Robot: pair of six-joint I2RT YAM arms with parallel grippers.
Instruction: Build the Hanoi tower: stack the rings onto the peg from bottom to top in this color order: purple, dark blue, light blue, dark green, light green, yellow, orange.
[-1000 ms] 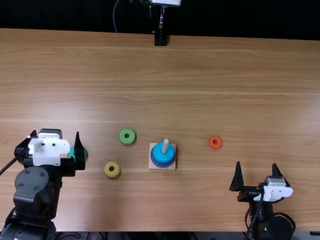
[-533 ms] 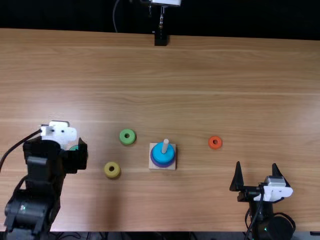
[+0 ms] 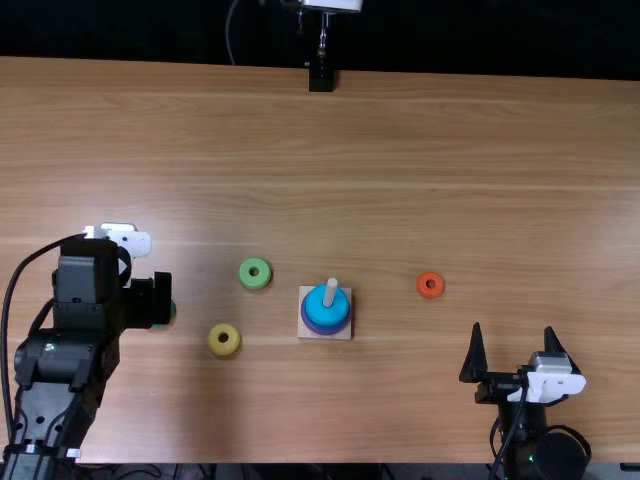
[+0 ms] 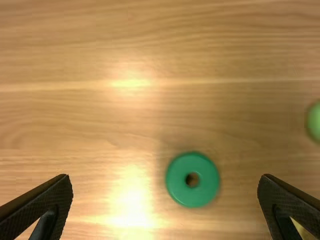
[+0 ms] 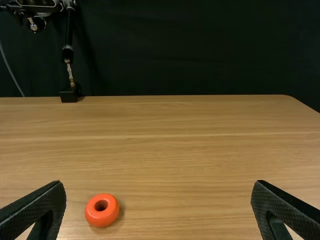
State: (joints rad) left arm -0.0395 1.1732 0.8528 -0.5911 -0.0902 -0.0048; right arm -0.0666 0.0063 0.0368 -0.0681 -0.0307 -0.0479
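Observation:
In the top view my left gripper (image 3: 146, 300) is low at the left, partly covering the dark green ring (image 3: 172, 314). In the left wrist view this gripper (image 4: 165, 178) is open, and the dark green ring (image 4: 176, 176) lies flat between its spread fingers. A light blue ring (image 3: 316, 302) tops a purple ring (image 3: 326, 331) around the peg (image 3: 330, 291); I cannot tell if dark blue sits between. Light green (image 3: 244, 273), yellow (image 3: 214, 345) and orange (image 3: 421, 287) rings lie loose. My right gripper (image 3: 512, 328) is open and holds nothing; its wrist view shows the gripper (image 5: 158, 183) and orange ring (image 5: 92, 213).
The peg's square wooden base (image 3: 303, 293) rests mid-table (image 3: 400, 180), between the loose yellow and orange rings. A black stand (image 3: 321, 78) rises at the far edge.
My left arm has swung over the dark green ring, its wrist tilting so the fingers no longer point across the table. The rings and right arm have stayed put.

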